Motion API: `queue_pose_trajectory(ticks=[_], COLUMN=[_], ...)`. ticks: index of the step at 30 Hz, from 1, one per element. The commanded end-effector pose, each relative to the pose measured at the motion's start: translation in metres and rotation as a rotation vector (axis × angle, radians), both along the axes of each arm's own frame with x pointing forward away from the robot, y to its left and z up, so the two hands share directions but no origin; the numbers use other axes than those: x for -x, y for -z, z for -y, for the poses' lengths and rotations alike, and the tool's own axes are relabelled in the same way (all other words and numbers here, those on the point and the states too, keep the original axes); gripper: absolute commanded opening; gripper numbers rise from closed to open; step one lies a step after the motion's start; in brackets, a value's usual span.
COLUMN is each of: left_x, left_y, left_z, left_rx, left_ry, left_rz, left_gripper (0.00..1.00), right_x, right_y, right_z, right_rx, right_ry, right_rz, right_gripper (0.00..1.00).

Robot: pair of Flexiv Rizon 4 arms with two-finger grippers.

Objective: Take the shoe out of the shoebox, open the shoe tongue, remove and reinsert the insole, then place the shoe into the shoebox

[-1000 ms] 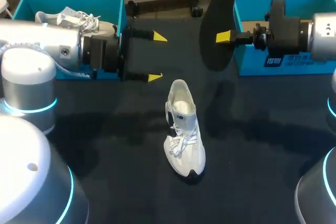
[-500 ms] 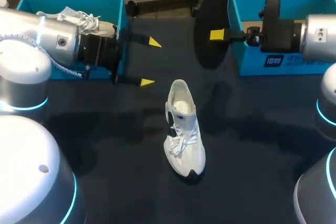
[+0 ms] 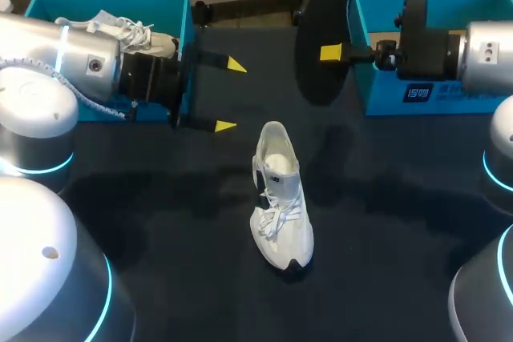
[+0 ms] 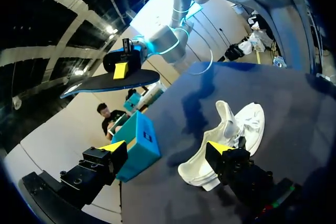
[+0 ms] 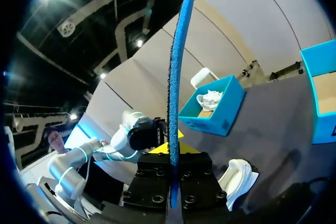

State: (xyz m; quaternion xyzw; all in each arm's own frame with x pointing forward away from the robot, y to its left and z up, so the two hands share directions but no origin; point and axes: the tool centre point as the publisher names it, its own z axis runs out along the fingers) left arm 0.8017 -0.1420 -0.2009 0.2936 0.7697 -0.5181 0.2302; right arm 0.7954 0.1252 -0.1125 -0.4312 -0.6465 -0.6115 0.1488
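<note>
The right gripper (image 3: pixel 330 54) is clamped on the black insole (image 3: pixel 314 86), held on edge over the table's far middle, just beside the right shoebox (image 3: pixel 385 103). The white sneaker (image 3: pixel 280 198) stands mid-table, its long axis far-to-near, heel opening toward the insole. The left gripper (image 3: pixel 228 94), fingers apart and empty, sits nearer the heel. Over the last second both grippers edged leftward
</note>
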Motion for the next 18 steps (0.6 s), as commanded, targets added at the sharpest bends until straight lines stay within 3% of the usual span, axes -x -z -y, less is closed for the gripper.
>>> queue_pose_trajectory(ticks=[1, 5, 10, 18], left_x=[0.001, 0.002, 0.01, 0.022], left_y=[0.0, 0.002, 0.019, 0.045], left_z=[-0.001, -0.001, -0.009, -0.025], left_rx=[-0.003, -0.006, -0.028, -0.106], left_ry=[-0.001, 0.001, -0.033, -0.054], left_rz=[0.001, -0.013, -0.137, -0.222], left_gripper=[1.0, 1.0, 1.0, 1.0], right_x=[-0.001, -0.001, -0.002, -0.017], right_y=[0.001, 0.001, 0.004, 0.018], right_z=[-0.002, -0.002, -0.001, -0.003], right_rx=[0.0, 0.0, 0.003, 0.016], right_ry=[0.002, 0.002, 0.007, -0.031], right_rz=[0.0, 0.0, 0.014, 0.257], right_gripper=[0.0, 0.0, 0.0, 0.0])
